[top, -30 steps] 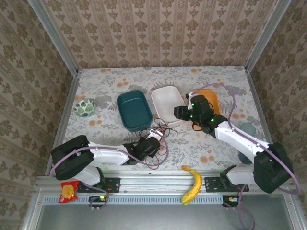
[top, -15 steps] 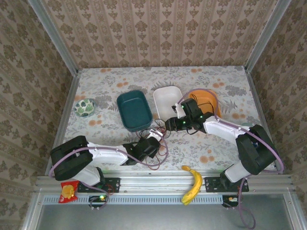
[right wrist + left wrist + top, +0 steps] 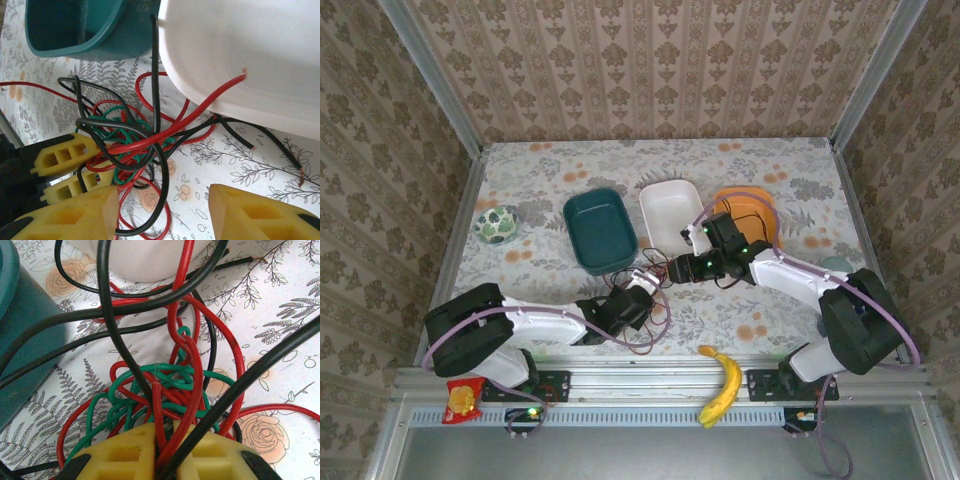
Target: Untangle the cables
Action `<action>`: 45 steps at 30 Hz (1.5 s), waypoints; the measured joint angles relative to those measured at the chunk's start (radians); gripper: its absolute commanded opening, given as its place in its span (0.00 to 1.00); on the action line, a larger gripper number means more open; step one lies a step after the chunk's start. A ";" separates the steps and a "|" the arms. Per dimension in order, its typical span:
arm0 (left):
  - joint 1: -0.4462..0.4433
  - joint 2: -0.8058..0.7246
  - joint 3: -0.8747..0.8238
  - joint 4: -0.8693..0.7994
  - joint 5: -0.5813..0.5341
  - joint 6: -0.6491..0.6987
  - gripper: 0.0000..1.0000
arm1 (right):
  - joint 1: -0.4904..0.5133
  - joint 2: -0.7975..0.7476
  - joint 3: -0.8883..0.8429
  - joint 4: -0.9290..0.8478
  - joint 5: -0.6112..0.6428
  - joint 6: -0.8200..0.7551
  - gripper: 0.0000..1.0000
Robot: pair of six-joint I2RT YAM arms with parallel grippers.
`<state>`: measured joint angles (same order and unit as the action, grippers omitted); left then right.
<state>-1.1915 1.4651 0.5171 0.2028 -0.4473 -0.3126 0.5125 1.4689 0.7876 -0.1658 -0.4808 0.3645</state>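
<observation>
Tangle of black, red and green cables (image 3: pixel 642 283) on the floral worktop (image 3: pixel 760 165), just in front of the teal tub (image 3: pixel 600 230) and the white tub (image 3: pixel 668 212); one red end lies up against the white tub. The left end effector (image 3: pixel 167 442) has its yellow pads pinched narrow on several strands of the cables. The right end effector (image 3: pixel 162 207) sits beside the knot — pads set wide apart, gripping nothing, a black loop lying in the gap.
</observation>
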 measured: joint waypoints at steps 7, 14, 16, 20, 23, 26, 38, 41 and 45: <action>0.000 0.000 0.000 0.001 0.005 0.000 0.29 | 0.016 0.043 0.005 0.000 -0.003 -0.002 0.03; 0.000 0.016 -0.005 0.039 0.013 -0.005 0.39 | 0.017 -0.186 0.007 -0.010 0.154 0.005 0.00; 0.000 0.028 -0.010 0.055 0.017 -0.005 0.38 | 0.017 -0.264 0.021 -0.010 0.208 0.005 0.00; 0.000 0.051 -0.011 0.091 0.018 -0.008 0.37 | 0.017 -0.324 0.072 -0.013 0.296 0.005 0.00; 0.001 0.068 -0.011 0.116 0.017 -0.008 0.37 | 0.017 -0.348 0.106 -0.015 0.376 0.005 0.00; 0.001 0.079 -0.012 0.133 0.016 -0.009 0.37 | 0.018 -0.383 0.122 -0.018 0.470 0.004 0.00; 0.001 0.080 -0.013 0.135 0.016 -0.032 0.37 | -0.084 -0.529 0.284 0.095 0.690 -0.079 0.00; 0.001 0.080 -0.013 0.135 0.016 -0.034 0.37 | -0.131 -0.561 0.296 0.142 0.721 -0.090 0.00; 0.001 0.081 -0.013 0.135 0.016 -0.035 0.37 | -0.211 -0.591 0.297 0.181 0.736 -0.093 0.00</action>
<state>-1.1908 1.5459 0.5037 0.3378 -0.4309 -0.3473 0.3019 0.8783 1.0843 0.0154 0.2554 0.2718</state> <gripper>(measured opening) 0.369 0.065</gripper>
